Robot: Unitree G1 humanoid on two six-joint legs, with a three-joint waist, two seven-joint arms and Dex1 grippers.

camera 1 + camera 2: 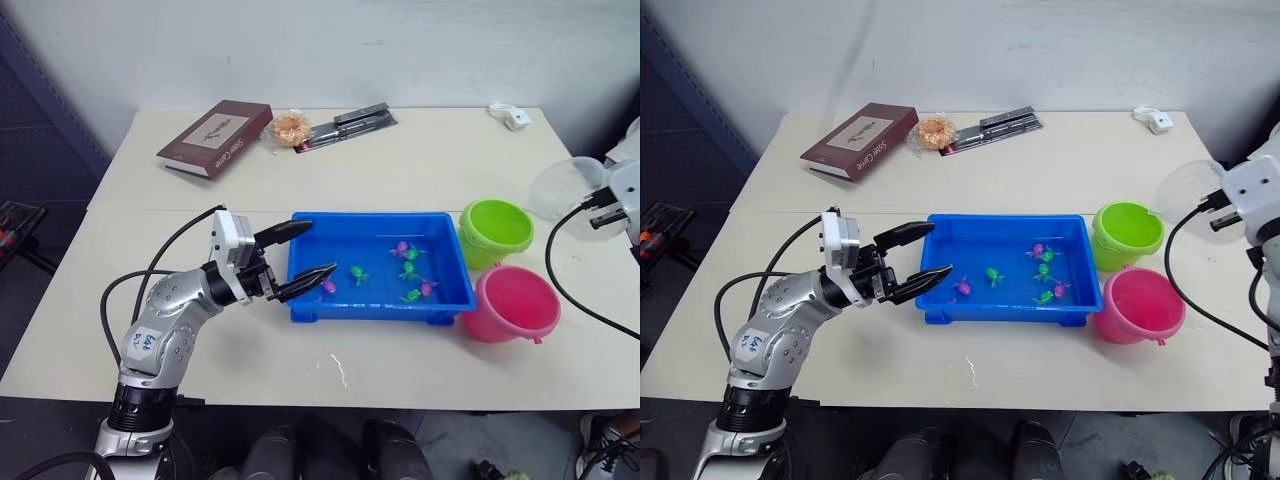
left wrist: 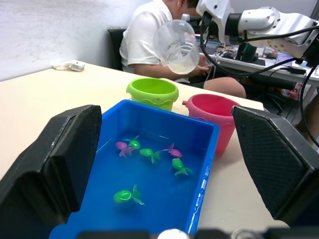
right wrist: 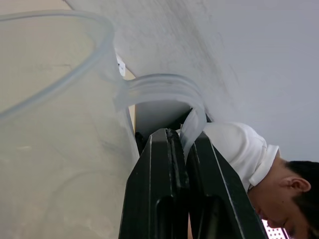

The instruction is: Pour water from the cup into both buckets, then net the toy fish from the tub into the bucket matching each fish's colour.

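Note:
The blue tub (image 1: 380, 216) sits mid-table with water and several green and pink toy fish (image 1: 358, 274) in it. My left gripper (image 1: 320, 248) hovers open at the tub's left end, holding nothing, its fingers (image 2: 65, 164) spread wide. To the tub's right stand the lime green bucket (image 1: 497, 225) and, nearer, the pink bucket (image 1: 515, 300). The clear cup (image 1: 560, 187) hangs tilted in the air just right of the green bucket. My right gripper (image 3: 182, 139) is shut on the cup's handle.
A brown book (image 1: 215, 137), a snack packet (image 1: 290, 128), a black tool pack (image 1: 350, 125) and a small white object (image 1: 510, 115) lie along the table's far side. A person (image 2: 149, 35) sits beyond the table's right end. A black cable (image 1: 560, 280) loops near the pink bucket.

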